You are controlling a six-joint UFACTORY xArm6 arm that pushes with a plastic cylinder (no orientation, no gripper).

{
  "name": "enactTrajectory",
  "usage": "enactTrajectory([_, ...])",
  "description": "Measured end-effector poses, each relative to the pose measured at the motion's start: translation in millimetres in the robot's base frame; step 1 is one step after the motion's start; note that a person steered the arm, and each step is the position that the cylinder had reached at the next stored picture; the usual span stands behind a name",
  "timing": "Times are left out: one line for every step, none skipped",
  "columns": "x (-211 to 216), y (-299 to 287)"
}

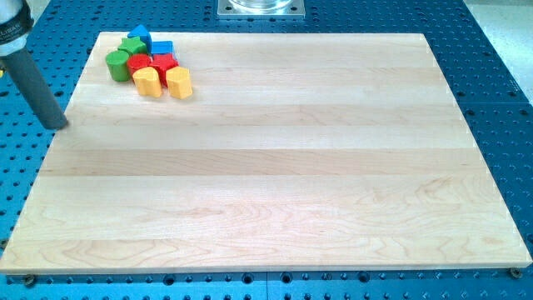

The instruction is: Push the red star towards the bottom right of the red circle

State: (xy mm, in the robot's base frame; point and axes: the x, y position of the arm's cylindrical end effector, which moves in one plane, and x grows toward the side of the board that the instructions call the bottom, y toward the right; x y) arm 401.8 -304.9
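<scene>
All the blocks sit in one tight cluster at the board's top left corner. The red star (165,63) lies in the middle of the cluster, touching the red circle (139,63) on its left. Two yellow blocks, one (147,82) below the red circle and one (179,82) below the red star, sit just under the reds. A green circle (117,64) is at the cluster's left and a green star (132,46) above it. Two blue blocks, one (139,34) and another (161,47), sit at the top. My tip (57,126) is off the board's left edge, well to the lower left of the cluster.
The wooden board (275,167) lies on a blue perforated table (491,75). A metal base plate (261,8) shows at the view's top centre. The rod slants up to the view's top left corner.
</scene>
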Motion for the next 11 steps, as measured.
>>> enactTrajectory([-45.6, 5.9])
enactTrajectory([-92.4, 10.8])
enactTrajectory([-94.6, 48.1])
enactTrajectory([-95.3, 90.9])
enactTrajectory([-97.6, 106.7])
enactTrajectory([-116.8, 118.5])
enactTrajectory([-119.9, 159.9])
enactTrajectory([-106.2, 226.0])
enactTrajectory([-86.1, 282.8])
enactTrajectory([-83.2, 264.5])
enactTrajectory([-65.8, 315.2])
